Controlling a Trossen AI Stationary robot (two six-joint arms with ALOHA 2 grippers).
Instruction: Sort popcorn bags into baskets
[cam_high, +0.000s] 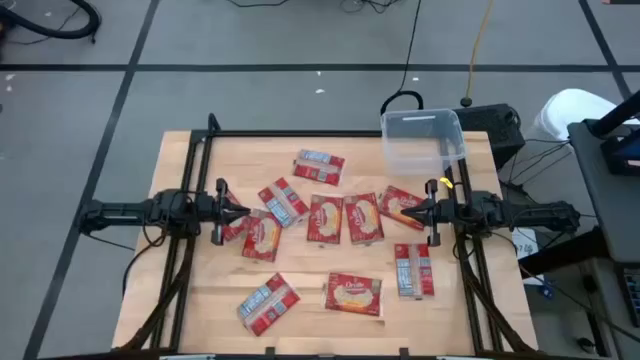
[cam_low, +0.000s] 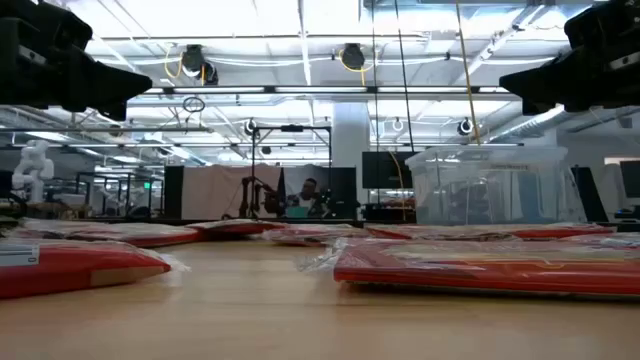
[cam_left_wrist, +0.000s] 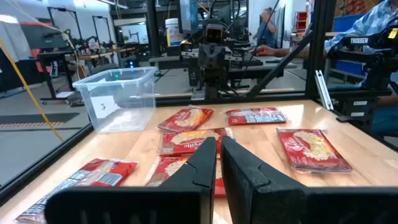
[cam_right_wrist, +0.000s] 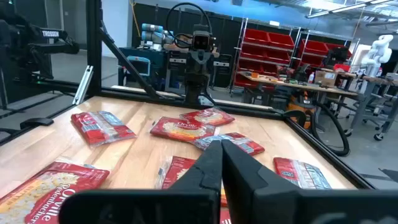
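Several red popcorn packets lie flat and scattered on the wooden table (cam_high: 180, 290). A row sits mid-table (cam_high: 325, 219) (cam_high: 363, 218), and others lie near the near edge (cam_high: 354, 293) (cam_high: 268, 303). The clear plastic tub (cam_high: 422, 140) stands at the far right corner, with nothing visible inside it. My left gripper (cam_high: 240, 212) (cam_left_wrist: 219, 149) hovers shut above a packet (cam_high: 262, 236) at mid-left. My right gripper (cam_high: 408, 212) (cam_right_wrist: 221, 149) hovers shut over a packet (cam_high: 401, 205) at mid-right. The two grippers point at each other, and both are raised above the table in the low view.
A black frame rail (cam_high: 300, 133) runs along the table's far edge and down both sides. A dark box (cam_high: 495, 128) sits just right of the tub. Bare wood shows at the far left (cam_high: 230, 160) and between the near packets. People sit in the room beyond.
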